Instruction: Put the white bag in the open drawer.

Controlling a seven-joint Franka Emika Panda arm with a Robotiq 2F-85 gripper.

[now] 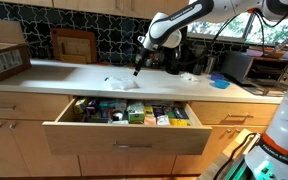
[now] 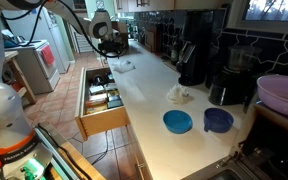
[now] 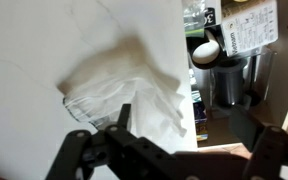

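The gripper (image 1: 137, 71) moved well above the white bag (image 1: 119, 83), which lay crumpled on the countertop (image 1: 54, 75) behind the open drawer (image 1: 129, 138) (packed with small items). In the wrist view its fingers (image 3: 122, 118) stood spread wide, gripping nothing; no tip brushed the bag's plastic; it was well clear

In an exterior view the bag (image 1: 119, 83) lies on the bench (image 1: 54, 76) at mid-frame — the claw (image 1: 137, 71) well above it, the open drawer (image 1: 124, 128) below (things inside) — a box (image 1: 4, 60) at far left.
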